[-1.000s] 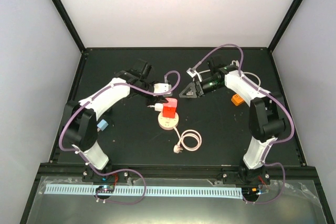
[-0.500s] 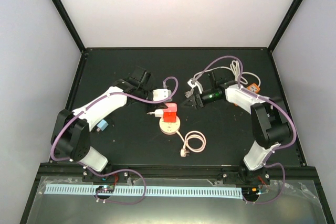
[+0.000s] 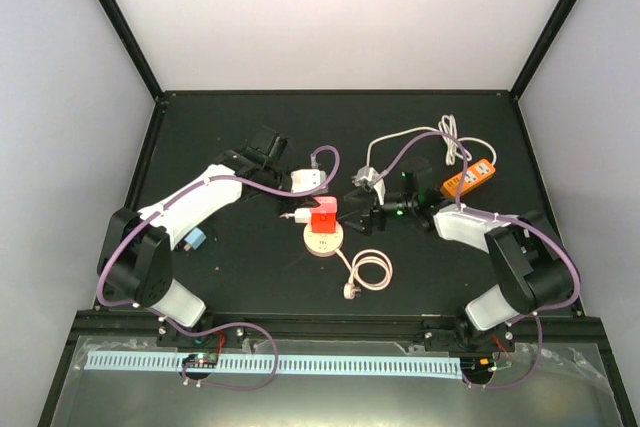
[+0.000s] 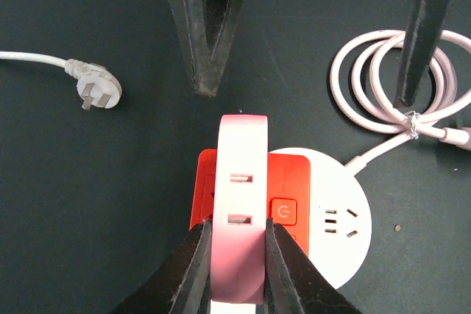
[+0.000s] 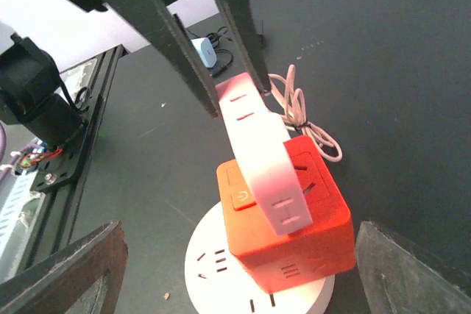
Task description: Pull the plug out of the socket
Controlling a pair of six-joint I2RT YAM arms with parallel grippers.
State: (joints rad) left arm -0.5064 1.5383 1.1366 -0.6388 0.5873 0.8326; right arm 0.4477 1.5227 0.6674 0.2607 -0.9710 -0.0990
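Note:
A flat white plug (image 4: 238,218) sits in the top of a red cube socket (image 4: 291,182), which stands on a round white base (image 4: 342,237). My left gripper (image 4: 234,255) is shut on the plug, one finger on each side. In the top view the left gripper (image 3: 298,215) is at the cube's (image 3: 324,215) left. My right gripper (image 3: 353,209) is open just right of the cube. In the right wrist view its wide-spread fingers (image 5: 70,273) flank the cube (image 5: 294,240) without touching it, and the plug (image 5: 257,145) leans up toward the left fingers.
A coiled white cable (image 3: 366,270) with a loose plug lies in front of the base. An orange power strip (image 3: 470,176) with a white cord lies at the back right. A small blue adapter (image 3: 196,238) lies by the left arm.
My right gripper has swung from the back right down to the red cube's right side, uncovering the orange power strip. The left gripper stays shut on the plug.

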